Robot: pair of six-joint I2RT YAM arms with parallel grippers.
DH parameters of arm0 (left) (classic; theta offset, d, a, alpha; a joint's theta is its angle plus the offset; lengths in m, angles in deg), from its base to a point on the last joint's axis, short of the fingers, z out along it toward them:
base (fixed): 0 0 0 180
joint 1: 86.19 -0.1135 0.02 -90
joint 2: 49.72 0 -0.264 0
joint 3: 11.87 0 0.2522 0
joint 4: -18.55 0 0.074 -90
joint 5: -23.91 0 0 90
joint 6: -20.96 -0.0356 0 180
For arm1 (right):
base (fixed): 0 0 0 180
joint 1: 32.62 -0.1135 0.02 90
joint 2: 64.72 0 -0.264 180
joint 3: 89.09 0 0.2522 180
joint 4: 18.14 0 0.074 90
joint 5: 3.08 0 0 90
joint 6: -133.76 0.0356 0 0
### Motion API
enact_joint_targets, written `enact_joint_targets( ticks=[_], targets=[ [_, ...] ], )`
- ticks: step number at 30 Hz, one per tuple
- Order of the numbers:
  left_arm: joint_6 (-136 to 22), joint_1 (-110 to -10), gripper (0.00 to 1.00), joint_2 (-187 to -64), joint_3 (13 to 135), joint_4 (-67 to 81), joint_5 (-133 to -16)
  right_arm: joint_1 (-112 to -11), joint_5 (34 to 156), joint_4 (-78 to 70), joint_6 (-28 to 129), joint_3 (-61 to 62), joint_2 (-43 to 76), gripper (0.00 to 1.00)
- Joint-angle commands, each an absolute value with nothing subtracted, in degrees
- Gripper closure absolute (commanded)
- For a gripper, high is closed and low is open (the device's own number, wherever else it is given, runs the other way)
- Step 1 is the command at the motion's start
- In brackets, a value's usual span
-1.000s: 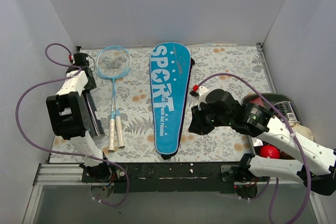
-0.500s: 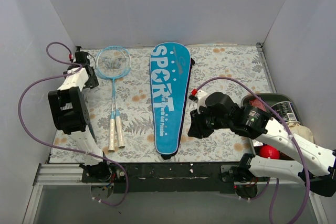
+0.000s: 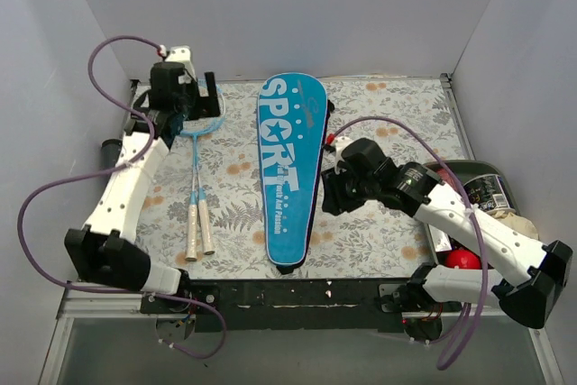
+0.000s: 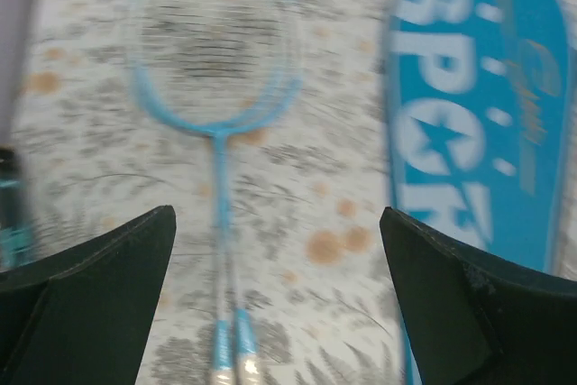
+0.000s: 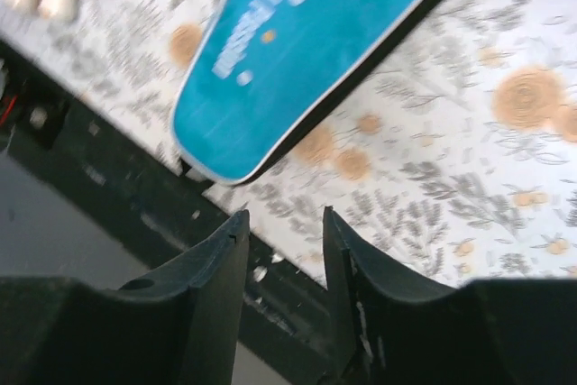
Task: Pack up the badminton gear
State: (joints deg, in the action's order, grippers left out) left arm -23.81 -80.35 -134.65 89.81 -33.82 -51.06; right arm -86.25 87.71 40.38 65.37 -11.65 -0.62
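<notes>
Two light-blue rackets (image 3: 196,160) with white handles lie side by side on the left of the floral mat. The blue cover lettered "SPORT" (image 3: 288,169) lies flat in the middle. My left gripper (image 3: 189,95) hangs wide open and empty above the racket heads. Its wrist view shows the rackets (image 4: 216,96) below, the cover (image 4: 478,105) to the right, and the gripper (image 4: 279,304) holding nothing. My right gripper (image 3: 332,194) hovers by the cover's right edge, its jaws a little apart and empty (image 5: 284,259), over the mat. No shuttlecocks show.
A dark bin (image 3: 505,188) at the right holds cans, packets and a red ball (image 3: 464,261). A dark object (image 3: 110,144) sits at the mat's left edge; I cannot tell what it is. The black front rail (image 3: 297,293) runs along the near edge. White walls close in three sides.
My left arm has unfolded from the left wall and risen, bringing its gripper above the racket heads. My right gripper has shifted slightly toward the cover.
</notes>
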Motion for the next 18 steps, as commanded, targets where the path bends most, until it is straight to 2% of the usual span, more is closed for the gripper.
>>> enact_joint_targets(
  ticks=[1, 6, 9, 11, 13, 18],
  targets=[
    [-19.0, -72.5, 0.02, -124.0, 80.2, -31.3, -69.8, -75.3, 88.7, 35.2, 63.8, -10.0, 0.7, 0.46],
    [-16.3, -70.3, 0.02, -117.5, 69.3, -26.2, -73.4, -66.6, 93.9, 26.7, 67.0, -13.4, 4.6, 0.39],
    [-16.9, -68.7, 0.02, -114.9, 64.7, -26.8, -73.7, -66.1, 95.7, 21.1, 69.2, -14.9, 7.9, 0.38],
    [-17.1, -68.3, 0.02, -113.5, 63.1, -27.4, -72.9, -66.5, 103.1, 15.4, 70.2, -15.3, 9.7, 0.39],
    [-17.1, -68.2, 0.02, -111.6, 63.1, -28.2, -72.2, -69.4, 106.4, 13.6, 70.7, -13.6, 14.0, 0.39],
    [-15.7, -68.1, 0.03, -108.3, 68.1, -31.1, -67.2, -83.7, 96.4, 20.8, 68.2, 5.0, 28.4, 0.39]
  ],
)
